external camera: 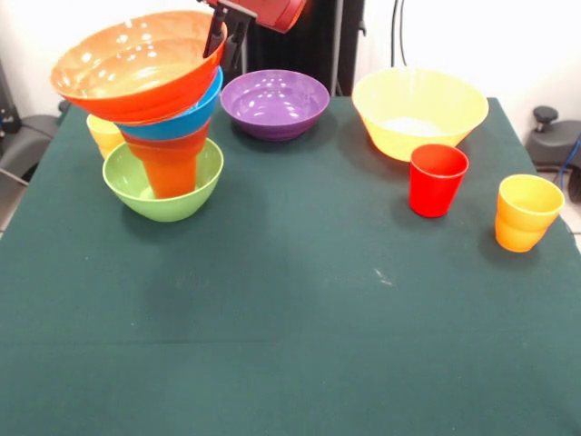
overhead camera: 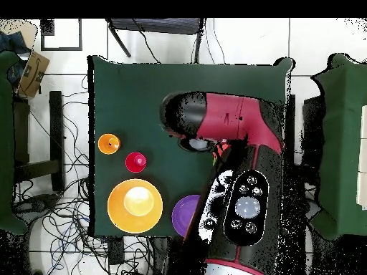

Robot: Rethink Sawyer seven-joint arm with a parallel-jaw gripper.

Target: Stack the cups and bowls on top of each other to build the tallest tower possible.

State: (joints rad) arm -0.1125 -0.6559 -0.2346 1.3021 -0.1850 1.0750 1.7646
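The tower stands at the left of the front view: a green bowl [external camera: 136, 186] as base, an orange cup [external camera: 172, 171] in it, then a blue bowl [external camera: 186, 120] and a wide orange bowl [external camera: 136, 68] on top, tilted down to the left. My gripper [external camera: 227, 36] comes down from the top edge and straddles the orange bowl's right rim, shut on it. A yellow cup [external camera: 102, 133] stands behind the tower. The purple bowl [external camera: 275, 103], big yellow bowl [external camera: 419, 111], red cup [external camera: 438, 179] and yellow-orange cup [external camera: 526, 212] stand loose. In the overhead view the arm hides the tower and gripper.
The green table cloth [external camera: 290, 309] spreads wide in front of the tower. The overhead view shows the yellow-orange cup [overhead camera: 108, 144], red cup [overhead camera: 135, 162], big yellow bowl [overhead camera: 135, 205] and part of the purple bowl [overhead camera: 185, 215] beside the arm [overhead camera: 236, 129].
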